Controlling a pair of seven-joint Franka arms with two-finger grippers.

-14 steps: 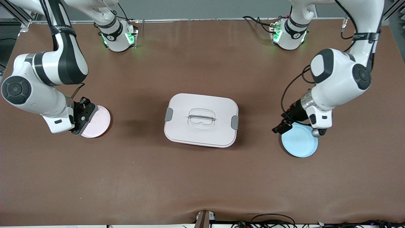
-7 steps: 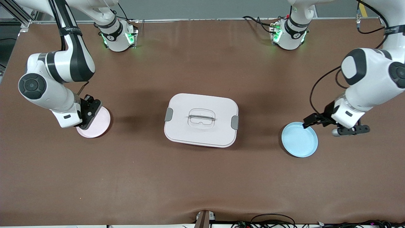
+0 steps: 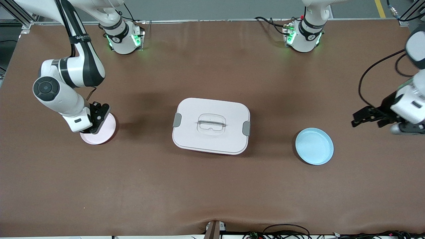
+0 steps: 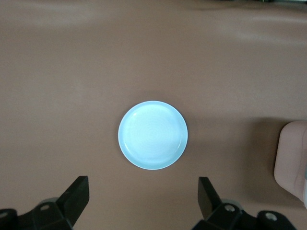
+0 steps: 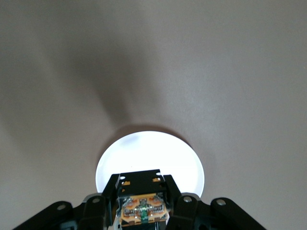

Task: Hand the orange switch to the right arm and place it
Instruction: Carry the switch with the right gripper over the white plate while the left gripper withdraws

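In the right wrist view the orange switch (image 5: 142, 203), a small black box with orange and a green spot on its face, sits clamped between the fingers of my right gripper (image 5: 141, 191). That gripper (image 3: 99, 114) hangs shut well above the pink plate (image 3: 107, 132), which looks white from the wrist (image 5: 148, 151). In the front view the gripper's body hides the switch. My left gripper (image 3: 365, 117) is open and holds nothing, up in the air near the left arm's end of the table. Its fingers (image 4: 76, 191) frame bare table in front of the blue plate (image 4: 152, 134).
A pale lidded box (image 3: 211, 125) with grey clips and a clear handle stands mid-table; its edge (image 4: 292, 160) shows in the left wrist view. The blue plate (image 3: 314, 146) lies bare between the box and the left arm's end. Brown mat covers the table.
The left arm has swung off the blue plate toward its own end of the table, gripper staying open. The right arm shifted slightly over the pink plate, still gripping the switch.
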